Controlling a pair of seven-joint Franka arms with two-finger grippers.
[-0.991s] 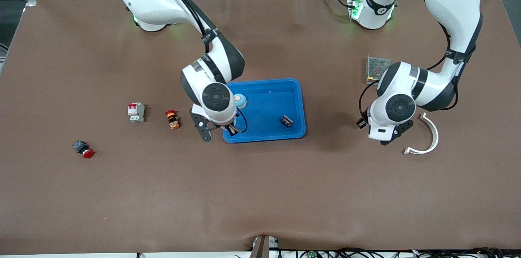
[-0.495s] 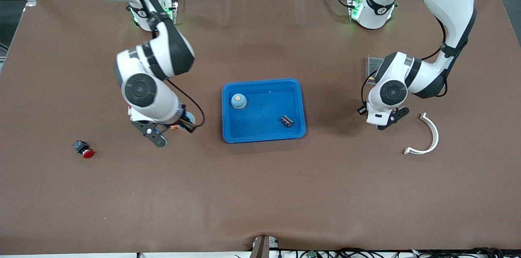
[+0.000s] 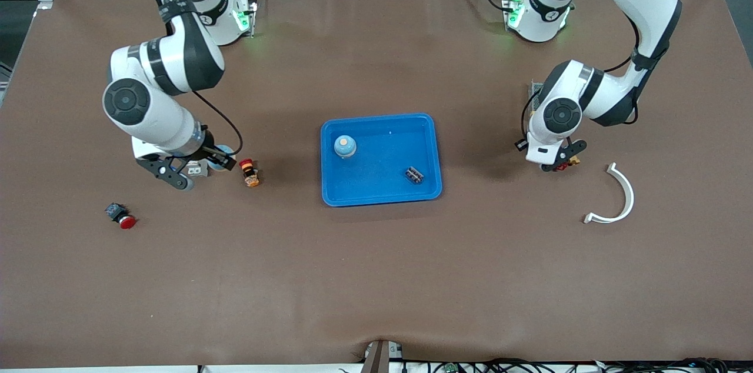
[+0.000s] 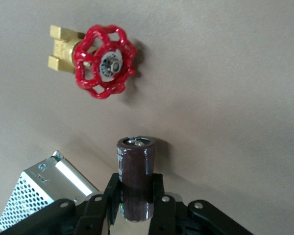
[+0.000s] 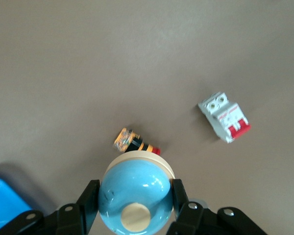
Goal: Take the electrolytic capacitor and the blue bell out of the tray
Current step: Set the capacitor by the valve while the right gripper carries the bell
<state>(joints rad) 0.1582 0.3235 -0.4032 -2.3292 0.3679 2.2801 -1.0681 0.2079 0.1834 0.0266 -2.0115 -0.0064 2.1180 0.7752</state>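
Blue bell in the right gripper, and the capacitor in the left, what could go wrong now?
The glossy round blue bell, pinched by the right gripper, may slip, or land on the orange-striped pushbutton below it. The left gripper holds the dark brown cylindrical capacitor by one end; released upright, it may topple toward the red-wheeled brass valve.

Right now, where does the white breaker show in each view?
Front view: breaker toward the right arm's end of the table, partly hidden under the right arm.
Right wrist view: breaker in full, lying on the table.
Left wrist view: not in it.
Shared landmark: the button lying beside the breaker, in the front and right wrist views.
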